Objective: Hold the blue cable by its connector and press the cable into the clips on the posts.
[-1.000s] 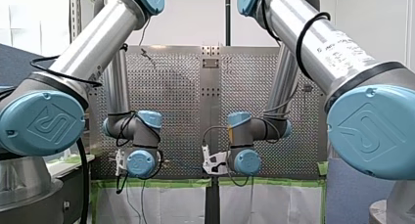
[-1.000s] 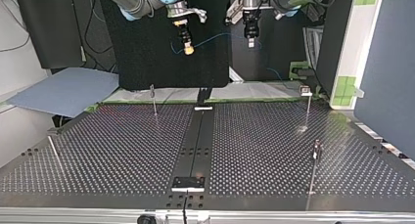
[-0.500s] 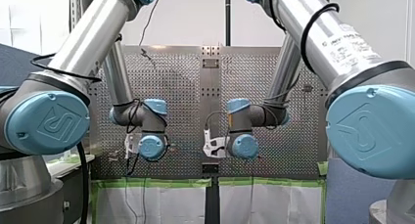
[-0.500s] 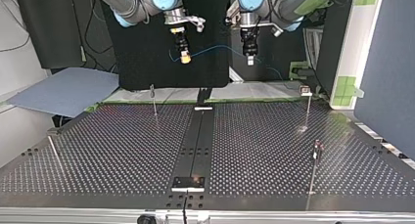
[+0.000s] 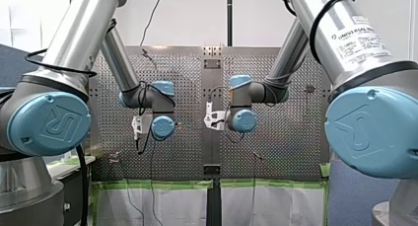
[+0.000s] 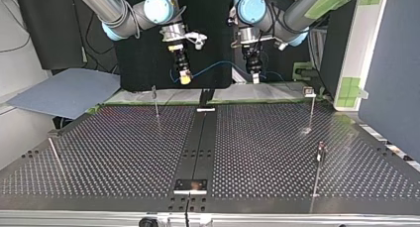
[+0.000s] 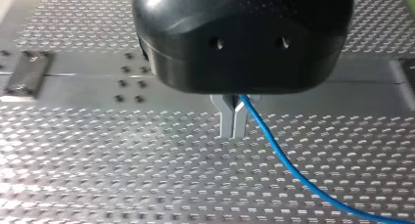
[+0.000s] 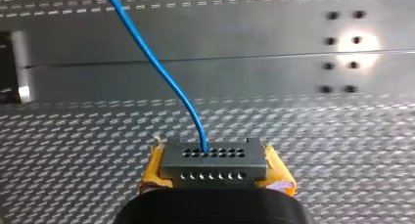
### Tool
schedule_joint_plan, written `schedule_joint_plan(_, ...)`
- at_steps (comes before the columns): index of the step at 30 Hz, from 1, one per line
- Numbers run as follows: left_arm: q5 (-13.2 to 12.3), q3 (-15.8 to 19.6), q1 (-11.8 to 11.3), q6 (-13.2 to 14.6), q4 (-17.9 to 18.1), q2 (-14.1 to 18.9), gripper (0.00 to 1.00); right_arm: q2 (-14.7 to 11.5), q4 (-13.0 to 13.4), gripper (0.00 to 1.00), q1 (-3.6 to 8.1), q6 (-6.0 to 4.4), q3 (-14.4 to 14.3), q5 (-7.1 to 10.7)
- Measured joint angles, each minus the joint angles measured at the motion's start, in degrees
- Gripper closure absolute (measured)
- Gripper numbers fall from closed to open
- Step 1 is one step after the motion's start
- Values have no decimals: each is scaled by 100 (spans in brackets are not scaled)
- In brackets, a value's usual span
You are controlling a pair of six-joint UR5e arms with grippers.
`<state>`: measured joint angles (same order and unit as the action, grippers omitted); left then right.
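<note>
Both grippers sit higher than 0.5 s ago, above the table's point(image 6: 124, 152) arm-side edge. My right gripper point(image 6: 184, 79) clamps the connector point(image 8: 214, 160). My left gripper point(image 7: 233, 119) pinches the blue cable point(image 7: 281, 155) slung between them.

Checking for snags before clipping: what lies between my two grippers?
Only the blue cable, arcing from the connector held in my right gripper to my left gripper; nothing else crosses that stretch. The top view shows it.

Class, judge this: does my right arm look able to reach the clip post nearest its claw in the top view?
Probably yes: the right claw, shut on the connector, hangs near that post with open air between; the blue cable shows slack.
</note>
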<state>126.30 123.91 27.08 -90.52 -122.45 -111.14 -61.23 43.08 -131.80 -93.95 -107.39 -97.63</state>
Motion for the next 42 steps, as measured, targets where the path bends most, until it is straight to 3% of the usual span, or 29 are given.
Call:
schedule_joint_plan(9,102,-481,-68,-11,-481,484,100,-545,-544,98,184,-45,544,281)
schedule_joint_plan(16,107,-598,-158,-93,-828,831,100,-861,-917,98,262,-43,918,415)
schedule_joint_plan(23,93,-610,-278,-288,-1160,1164,100,-847,-1242,98,269,-66,1251,543)
schedule_joint_plan(31,15,-742,-392,-450,-1544,1548,100,-835,-1382,98,258,-72,1653,647)
schedule_joint_plan(42,39,-821,-513,-478,-2062,2065,100,-831,-1740,98,70,54,2150,663)
